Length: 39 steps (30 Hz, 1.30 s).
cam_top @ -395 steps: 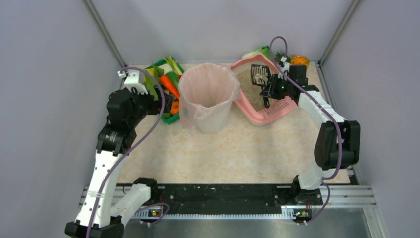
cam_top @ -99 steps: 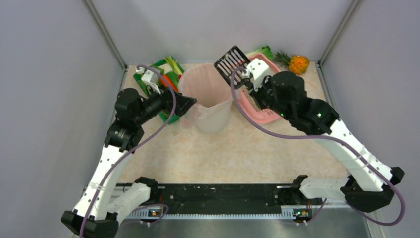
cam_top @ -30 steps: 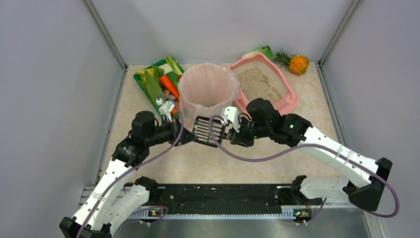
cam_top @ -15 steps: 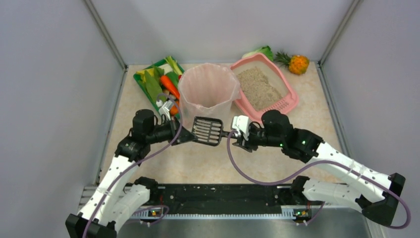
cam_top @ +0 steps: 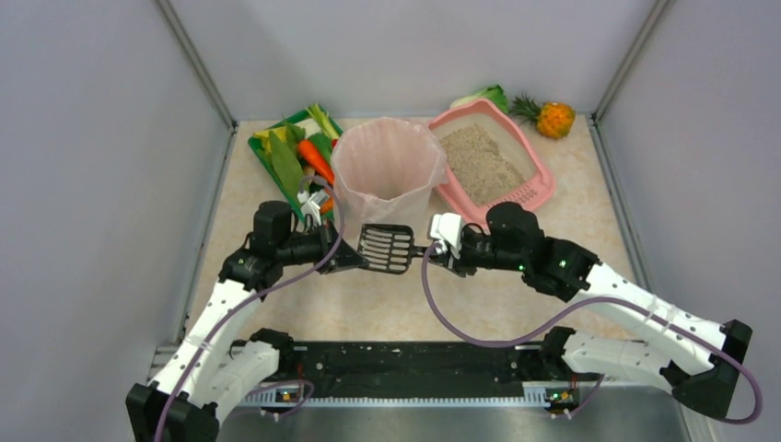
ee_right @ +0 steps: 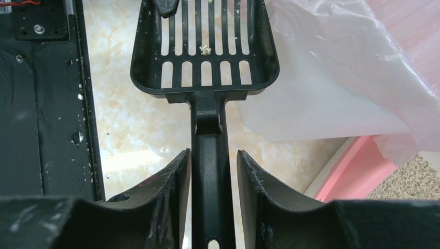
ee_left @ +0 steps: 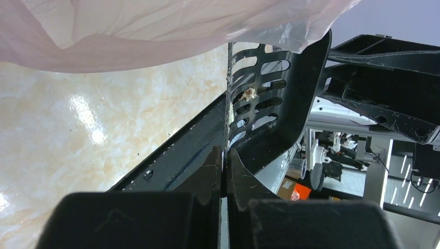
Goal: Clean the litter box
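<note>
The litter box (cam_top: pixel 527 195) sits just beyond the right hand (cam_top: pixel 431 248). Its long axis slants away leftward, slotted lip nearest, and the right arm is closer. The scoop (cam_top: pixel 387 249) spans both hands. The left hand (cam_top: pixel 356 260) is clenched on its front rim; the right's fingers stand parted beside the handle, not gripping. The bin (cam_top: pixel 391 219) crowds just beyond, on the glossy bench (cam_top: pixel 414 299).

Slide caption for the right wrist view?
Right gripper open astride the handle of the black litter scoop, pink bin liner and litter box at right.
</note>
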Each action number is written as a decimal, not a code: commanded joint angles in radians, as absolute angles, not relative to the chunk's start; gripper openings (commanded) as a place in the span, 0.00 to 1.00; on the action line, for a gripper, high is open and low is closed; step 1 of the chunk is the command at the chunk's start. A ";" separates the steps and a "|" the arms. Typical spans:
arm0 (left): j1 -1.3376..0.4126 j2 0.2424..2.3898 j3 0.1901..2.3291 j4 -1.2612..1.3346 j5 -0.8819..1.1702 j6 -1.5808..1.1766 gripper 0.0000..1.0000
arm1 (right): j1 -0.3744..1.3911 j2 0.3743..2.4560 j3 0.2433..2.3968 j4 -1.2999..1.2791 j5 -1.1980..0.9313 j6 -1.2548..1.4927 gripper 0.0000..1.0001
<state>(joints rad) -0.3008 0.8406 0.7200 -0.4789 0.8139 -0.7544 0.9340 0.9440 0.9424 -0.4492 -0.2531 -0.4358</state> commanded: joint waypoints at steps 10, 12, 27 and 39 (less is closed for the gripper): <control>-0.304 0.833 0.808 -0.489 0.825 -0.700 0.36 | 0.943 0.994 1.037 -0.506 -0.308 -0.444 0.00; -0.301 0.831 0.833 -0.509 0.794 -0.675 0.50 | 0.943 1.001 1.063 -0.563 -0.296 -0.444 0.00; -0.302 0.672 0.979 -0.373 0.368 -0.519 0.75 | 0.940 1.075 1.271 -1.021 -0.122 -0.331 0.00; -0.302 0.663 1.009 -0.329 0.061 -0.411 0.90 | 0.790 1.148 1.383 -1.176 0.179 -0.180 0.00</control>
<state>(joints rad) -0.3012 0.6544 0.9806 -0.3805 0.1902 -0.4488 0.8349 1.1408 1.3098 -1.1244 0.0494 -0.2497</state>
